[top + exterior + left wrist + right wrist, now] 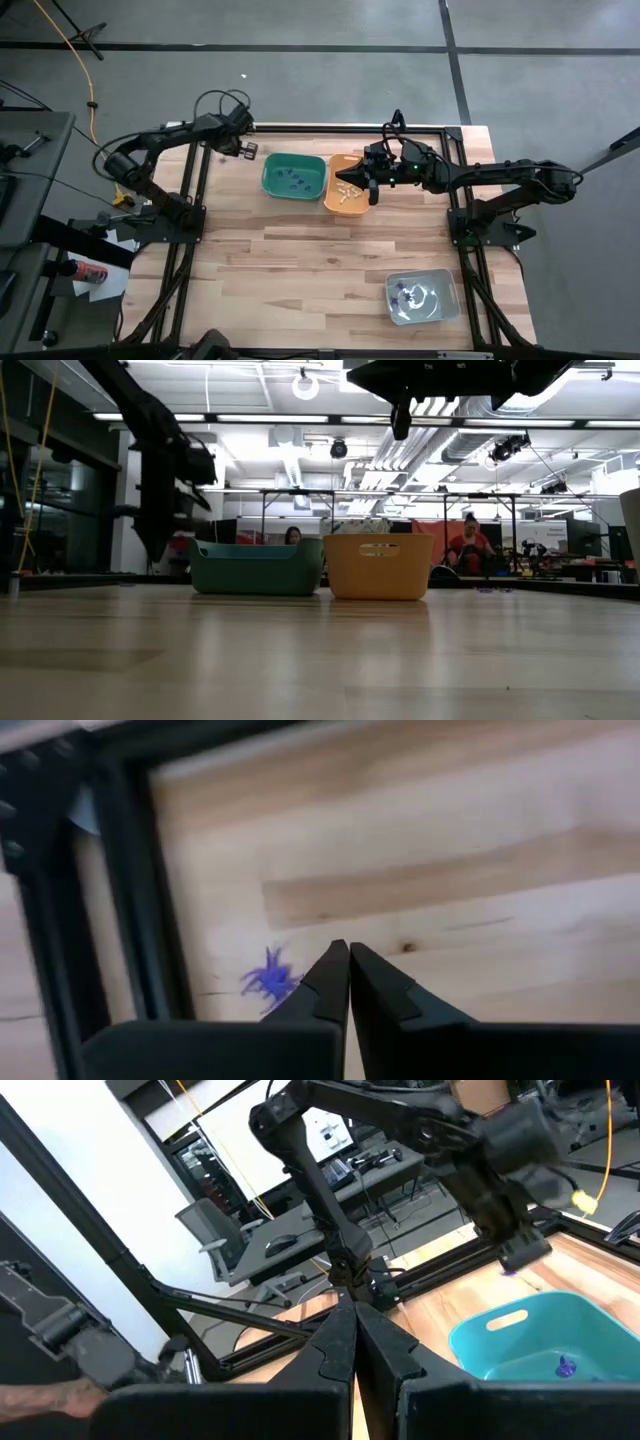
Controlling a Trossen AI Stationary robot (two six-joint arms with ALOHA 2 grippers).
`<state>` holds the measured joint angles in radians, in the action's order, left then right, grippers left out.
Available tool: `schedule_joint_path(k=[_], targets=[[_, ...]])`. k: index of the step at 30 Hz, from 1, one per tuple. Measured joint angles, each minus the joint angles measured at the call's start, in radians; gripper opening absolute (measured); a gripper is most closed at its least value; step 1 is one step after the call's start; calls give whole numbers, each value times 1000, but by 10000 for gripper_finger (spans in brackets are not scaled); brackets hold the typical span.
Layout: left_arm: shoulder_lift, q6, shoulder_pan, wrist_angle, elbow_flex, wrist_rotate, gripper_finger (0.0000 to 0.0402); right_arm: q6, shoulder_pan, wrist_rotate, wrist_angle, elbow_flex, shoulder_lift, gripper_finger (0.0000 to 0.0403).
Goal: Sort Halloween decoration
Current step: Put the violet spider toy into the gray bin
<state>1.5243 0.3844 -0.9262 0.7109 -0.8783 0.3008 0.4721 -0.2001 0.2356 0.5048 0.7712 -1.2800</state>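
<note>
A tiny purple spider with thin legs lies on the pale wood table, just beside the tips of the left tool. That tool is clenched, its two dark fingers pressed together with nothing between them. It sits near the far left corner of the table, next to the black frame.

More small purple trinkets lie inside the green bin, between the two tools. Little cream trinkets lie in the orange bin, right under the right tool. The right tool hangs above that bin and is clenched too, holding nothing.

A grey bin sits well apart from both tools, near the front of the table, with a few dark and whitish trinkets inside
</note>
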Motion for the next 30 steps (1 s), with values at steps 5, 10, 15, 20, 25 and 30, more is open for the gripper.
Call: schedule_joint_path(k=[5,10,15,20,25,30], targets=[[-111,6,-26,12,-1,-16,0,0,0,0,0,0,0,0],[-106,3,-30,61,-1,-22,10,0,0,0,0,0,0,0],[-38,-6,-20,72,30,-27,44,0,0,0,-1,0,0,0],[42,18,10,69,38,40,86,0,0,0,-16,0,0,0],[117,41,19,54,38,55,115,-1,0,0,-51,0,0,0],[159,74,44,53,37,141,122,-1,0,0,-85,0,0,0]])
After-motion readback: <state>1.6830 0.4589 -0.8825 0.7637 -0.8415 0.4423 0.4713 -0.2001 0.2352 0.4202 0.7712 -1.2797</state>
